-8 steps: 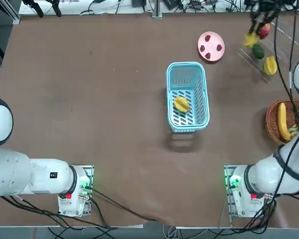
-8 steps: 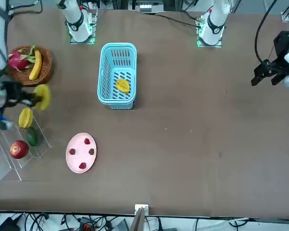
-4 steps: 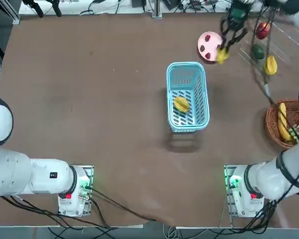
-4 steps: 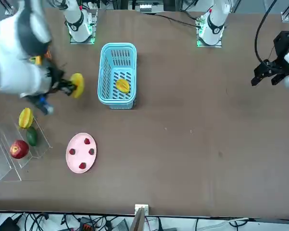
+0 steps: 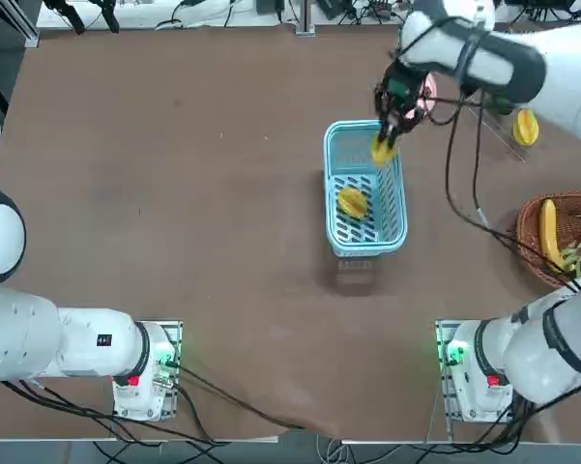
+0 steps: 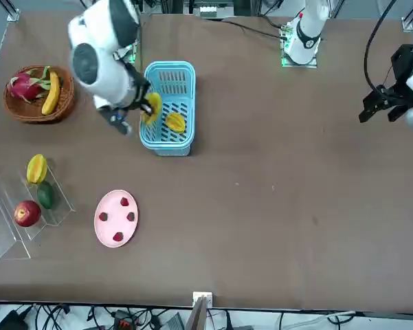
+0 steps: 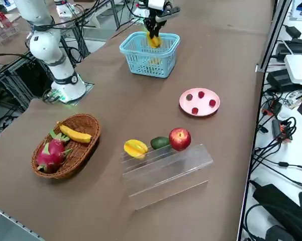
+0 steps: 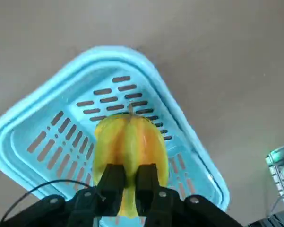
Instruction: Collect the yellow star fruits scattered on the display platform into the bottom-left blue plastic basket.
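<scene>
Yellow star fruit [image 8: 131,149] in right jaws

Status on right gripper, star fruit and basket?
Right gripper shut on star fruit, over blue basket. One star fruit in basket, another on clear stand. No obstruction seen at basket.

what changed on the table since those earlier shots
The right gripper, shut on a star fruit, moved left and toward the robot from beyond the platform, and is now over the blue basket. Nothing was let go. The other star fruits, the apple and pink plate stayed put.
</scene>
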You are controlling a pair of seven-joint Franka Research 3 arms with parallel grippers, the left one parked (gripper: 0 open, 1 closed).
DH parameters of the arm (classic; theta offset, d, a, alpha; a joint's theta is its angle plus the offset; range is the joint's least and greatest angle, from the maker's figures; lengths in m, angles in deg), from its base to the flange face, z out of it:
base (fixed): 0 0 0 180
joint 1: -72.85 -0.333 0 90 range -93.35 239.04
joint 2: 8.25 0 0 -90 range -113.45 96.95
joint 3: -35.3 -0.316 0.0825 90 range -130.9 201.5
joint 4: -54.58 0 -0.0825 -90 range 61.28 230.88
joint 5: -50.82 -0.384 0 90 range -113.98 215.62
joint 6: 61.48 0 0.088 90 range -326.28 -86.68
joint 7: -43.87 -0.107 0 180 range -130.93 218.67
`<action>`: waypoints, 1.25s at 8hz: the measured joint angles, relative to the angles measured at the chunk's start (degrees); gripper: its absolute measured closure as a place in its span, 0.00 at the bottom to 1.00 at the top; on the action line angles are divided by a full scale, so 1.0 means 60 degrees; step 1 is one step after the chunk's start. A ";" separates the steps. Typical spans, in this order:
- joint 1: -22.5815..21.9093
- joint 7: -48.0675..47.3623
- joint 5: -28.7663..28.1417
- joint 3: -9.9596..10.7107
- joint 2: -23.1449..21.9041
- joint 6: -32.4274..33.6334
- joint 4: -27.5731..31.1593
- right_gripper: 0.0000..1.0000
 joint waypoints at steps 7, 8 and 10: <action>0.0965 0.0229 0.1464 0.0512 -0.0336 0.0428 -0.0607 0.00; 0.1630 0.0916 0.2049 0.0572 -0.0362 0.0615 -0.0854 0.00; 0.3361 0.3121 0.2750 0.0644 -0.0301 0.0570 -0.1042 0.00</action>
